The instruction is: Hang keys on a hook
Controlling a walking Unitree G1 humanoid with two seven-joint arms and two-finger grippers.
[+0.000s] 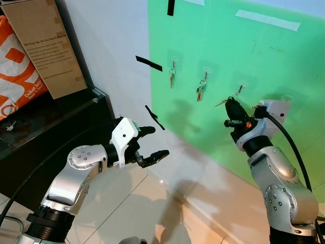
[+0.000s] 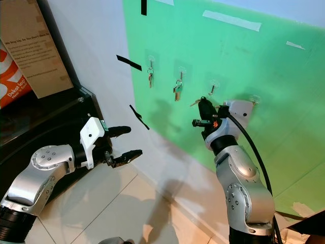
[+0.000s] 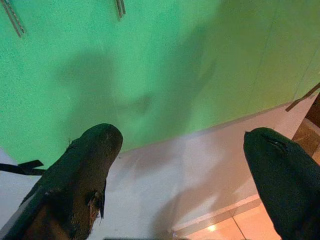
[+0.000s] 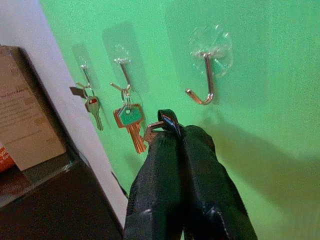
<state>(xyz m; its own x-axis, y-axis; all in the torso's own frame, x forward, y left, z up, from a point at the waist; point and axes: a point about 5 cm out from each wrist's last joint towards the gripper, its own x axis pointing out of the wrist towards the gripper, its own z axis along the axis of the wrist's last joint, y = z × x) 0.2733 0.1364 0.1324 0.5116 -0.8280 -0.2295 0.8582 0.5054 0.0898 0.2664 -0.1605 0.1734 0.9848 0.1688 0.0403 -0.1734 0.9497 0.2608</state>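
Observation:
A green board point(image 1: 244, 46) on the wall carries several clear stick-on hooks. Two of them hold key bunches: a small key point(image 1: 172, 77) and a green-capped bunch point(image 1: 201, 91). My right gripper point(image 1: 231, 108) is raised just below an empty metal hook point(image 4: 207, 86) and is shut on a key ring point(image 4: 168, 119), whose key point(image 1: 221, 103) sticks out to the left. The ring sits below and a little left of that hook, not touching it. My left gripper point(image 1: 151, 144) hovers open and empty, low in front of the wall.
A dark cabinet point(image 1: 45, 132) stands at the left with a cardboard box point(image 1: 48, 46) and an orange bag point(image 1: 18, 71) on it. Black tape strips point(image 1: 149, 63) are stuck on the white wall. Pale floor tiles point(image 1: 152, 213) lie below.

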